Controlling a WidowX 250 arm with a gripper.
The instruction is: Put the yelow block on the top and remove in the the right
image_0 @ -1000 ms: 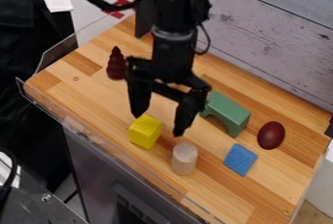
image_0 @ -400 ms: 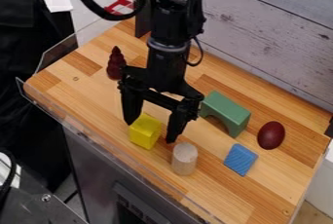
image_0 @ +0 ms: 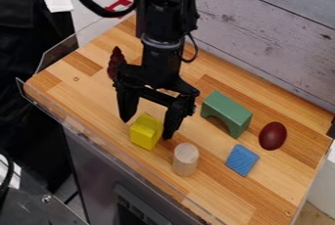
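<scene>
one yellow block (image_0: 142,140), camera view: it sat on the wooden top (image_0: 78,99), toward the near edge, left of the middle. its long axis ran steeply up the view, the upper end leaning a little to the right. a paler, lit face pointed up; a deeper yellow side face pointed toward the near edge.

black gripper (image_0: 147,129): hung down over the block from the top of the view. fingers spread wide, one to each side of the block, the left tip beside its upper corner, the right tip close along its right edge. whether either finger touched it, could not tell.

just right of the block and nearer the edge, a pale wooden cylinder (image_0: 186,163), upright, round end up. farther right, a blue block (image_0: 242,160), flat-looking, set askew, its grooved face up. behind these, a green arch (image_0: 229,109), long axis slanting from upper left to lower right, its opening toward the near side. right of the arch, a dark red egg (image_0: 273,136), long axis slightly tilted. at upper left, a dark red ridged cone (image_0: 116,62), point up, partly behind the gripper. beyond the far edge, a grey plank wall (image_0: 262,28).
</scene>
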